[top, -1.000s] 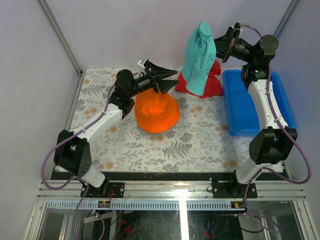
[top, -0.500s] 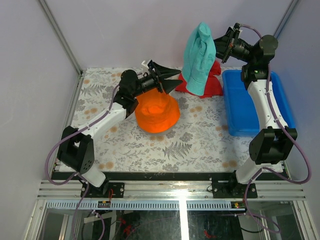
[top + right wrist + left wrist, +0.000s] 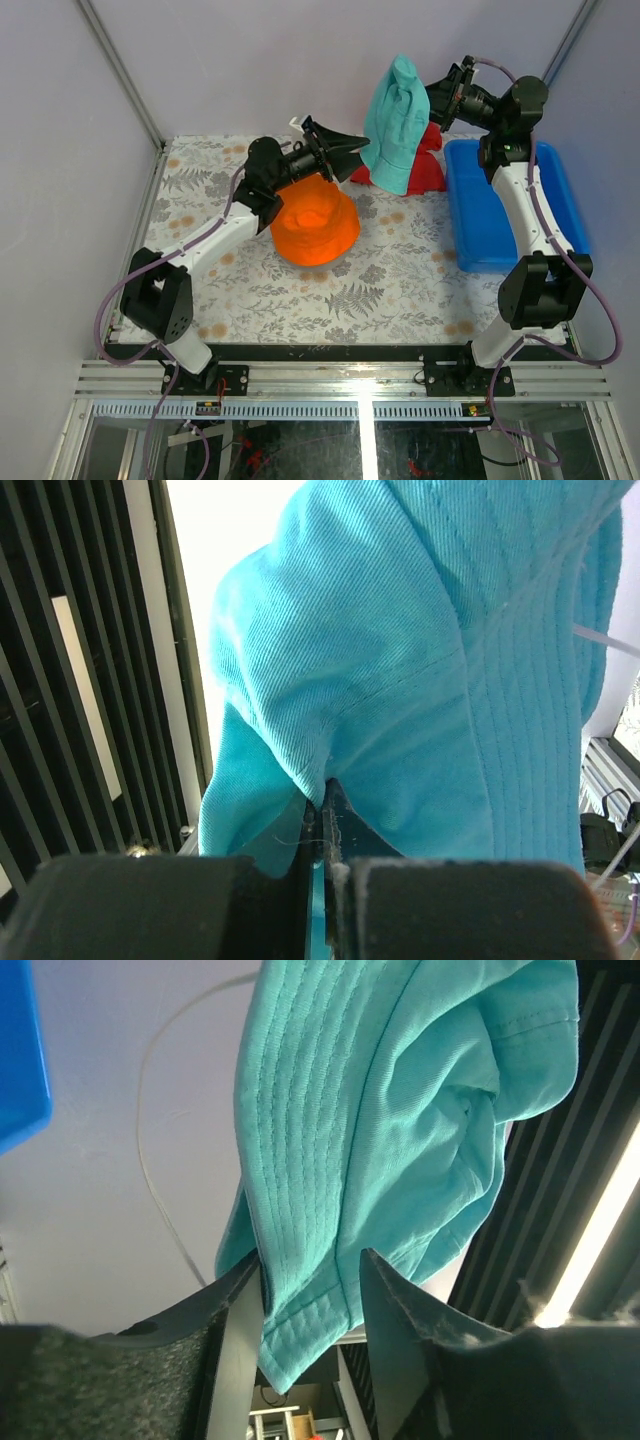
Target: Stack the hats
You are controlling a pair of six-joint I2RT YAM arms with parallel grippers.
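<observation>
From above, the teal hat [image 3: 396, 125] hangs in the air at the back of the surface [image 3: 400, 290]. Its long axis is near vertical, and the right end effector [image 3: 440, 100] holds it near the top. The hat's lower brim lies just right of the left end effector [image 3: 345, 158], which is the nearer one to that hem and is partly open towards it. The orange hat [image 3: 315, 225] sits crown-up on the surface directly under the left arm's wrist, to the near left of the hanging hat, and is probably where the hat should land. The red cloth [image 3: 428, 172] lies behind the teal hat and the blue bin [image 3: 500, 215] is to its right. The patterned surface in front is open, so there is room to lower the hat. In the left wrist view, the stitched brim of the teal hat [image 3: 330, 1150] drops between the two fingers [image 3: 395, 1330]. The jaws stand apart on either side of the hem and have not closed on it; whether either pad touches the fabric I cannot tell. In the right wrist view, the right end effector [image 3: 322, 815] is pinched tight on a fold of the teal hat [image 3: 400, 680], and cloth fills most of the frame.
</observation>
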